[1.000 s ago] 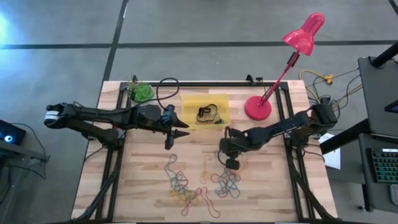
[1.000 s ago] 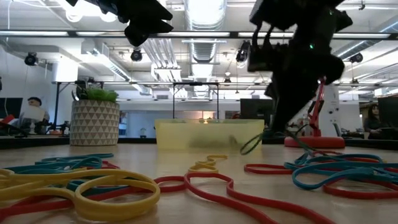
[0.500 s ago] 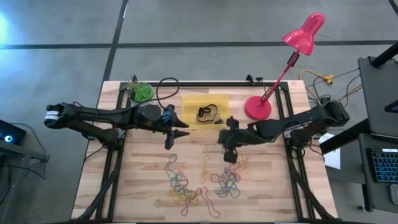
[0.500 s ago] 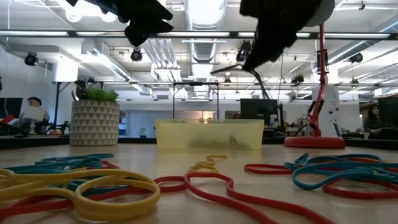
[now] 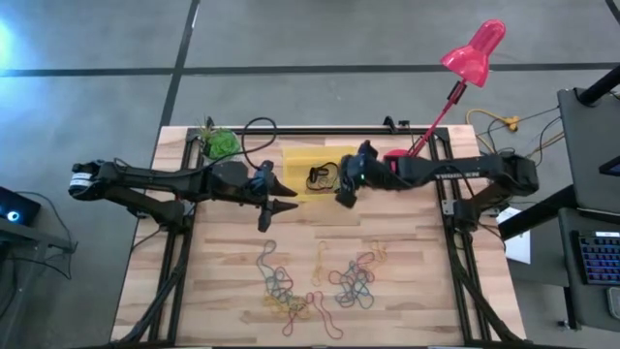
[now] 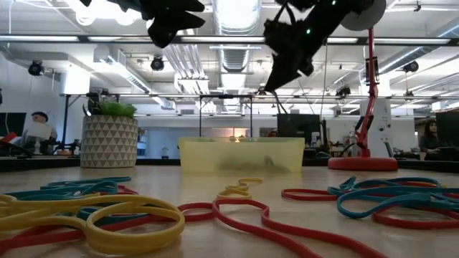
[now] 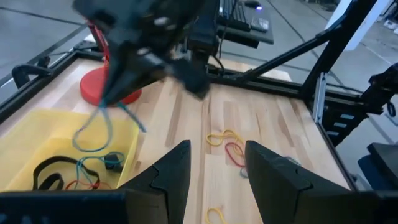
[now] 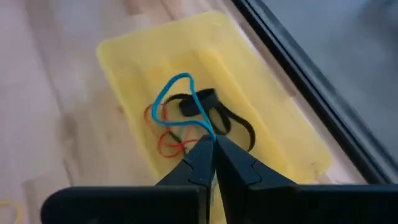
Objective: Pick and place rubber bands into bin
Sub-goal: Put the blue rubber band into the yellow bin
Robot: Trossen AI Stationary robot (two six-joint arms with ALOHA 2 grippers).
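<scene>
The jaws of the right gripper point(image 8: 210, 144) are pinched tight on a thin blue rubber band point(image 8: 180, 102), a floppy elastic loop that dangles from the fingertips; the loop hangs directly over the shallow rectangular translucent yellow plastic bin point(image 8: 273, 124), above a black band point(image 8: 208, 112) and a red one point(image 8: 166, 144) lying inside; so the bin lies straight below the jaws, and the release looks to need only an opening, with the bin's long axis running across the table as seen from above; the left gripper point(image 5: 276, 203) hovers just beside the bin's left end, jaws parted and holding nothing; the remaining mixed-colour rubber bands point(image 5: 315, 281) lie scattered on the pale wooden table point(image 5: 223, 281), well apart from the bin toward the front edge.
</scene>
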